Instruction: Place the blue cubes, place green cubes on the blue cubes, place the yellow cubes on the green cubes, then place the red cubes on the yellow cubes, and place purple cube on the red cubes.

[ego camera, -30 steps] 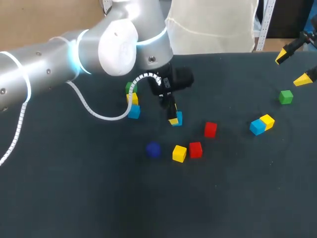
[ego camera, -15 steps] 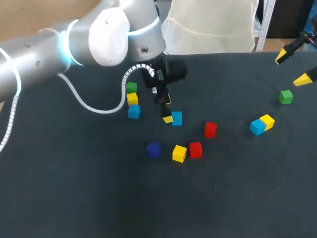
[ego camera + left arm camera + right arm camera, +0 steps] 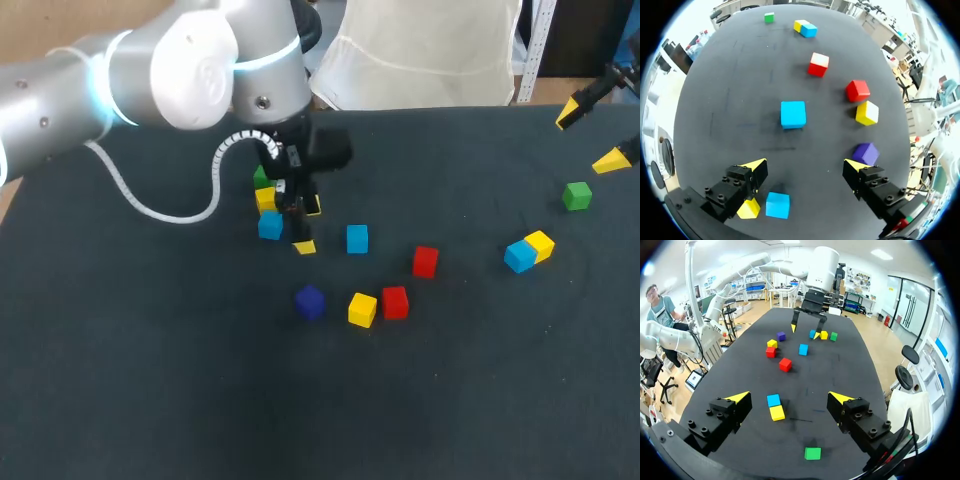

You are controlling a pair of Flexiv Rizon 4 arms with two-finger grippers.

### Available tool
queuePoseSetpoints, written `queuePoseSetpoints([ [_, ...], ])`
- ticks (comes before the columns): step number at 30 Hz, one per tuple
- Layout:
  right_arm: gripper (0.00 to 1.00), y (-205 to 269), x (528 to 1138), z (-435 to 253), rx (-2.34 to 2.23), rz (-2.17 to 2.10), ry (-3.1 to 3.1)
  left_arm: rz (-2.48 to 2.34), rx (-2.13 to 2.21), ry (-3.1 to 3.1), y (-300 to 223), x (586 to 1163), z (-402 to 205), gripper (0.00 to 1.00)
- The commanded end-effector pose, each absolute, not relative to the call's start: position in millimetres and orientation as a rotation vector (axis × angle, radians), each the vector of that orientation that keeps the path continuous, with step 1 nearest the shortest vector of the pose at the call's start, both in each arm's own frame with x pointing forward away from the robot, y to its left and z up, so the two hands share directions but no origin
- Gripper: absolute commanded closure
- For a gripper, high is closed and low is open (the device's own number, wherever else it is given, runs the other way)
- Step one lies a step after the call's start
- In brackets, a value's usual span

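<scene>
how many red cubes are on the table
2. One red cube lies alone, right of a lone blue cube; the second red cube lies beside a yellow cube. None seems hidden.

Dark table (image 3: pixel 150 400) with scattered coloured cubes (image 3: pixel 357 239)

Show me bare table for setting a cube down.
Free: the near table in front of the purple cube and yellow cube; between the lone red cube and blue-yellow pair. Crowded: around the left gripper, between the three-cube row and lone blue cube.
</scene>
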State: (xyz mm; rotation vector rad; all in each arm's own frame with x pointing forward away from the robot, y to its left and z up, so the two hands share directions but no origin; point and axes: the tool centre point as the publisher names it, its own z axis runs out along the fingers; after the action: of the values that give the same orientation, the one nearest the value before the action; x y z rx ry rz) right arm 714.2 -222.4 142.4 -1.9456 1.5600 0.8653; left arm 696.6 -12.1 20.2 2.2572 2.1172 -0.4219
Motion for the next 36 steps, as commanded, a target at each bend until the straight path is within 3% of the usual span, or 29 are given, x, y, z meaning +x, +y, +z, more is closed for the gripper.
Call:
queuePoseSetpoints([
  [1,0.00,-222,713,142,-1.944,0.863,1.559,-0.414,2.290,2.088,-7,703,17,0.00],
  [36,0.00,-222,713,142,-1.944,0.863,1.559,-0.362,2.370,2.062,35,711,9,0.00],
])
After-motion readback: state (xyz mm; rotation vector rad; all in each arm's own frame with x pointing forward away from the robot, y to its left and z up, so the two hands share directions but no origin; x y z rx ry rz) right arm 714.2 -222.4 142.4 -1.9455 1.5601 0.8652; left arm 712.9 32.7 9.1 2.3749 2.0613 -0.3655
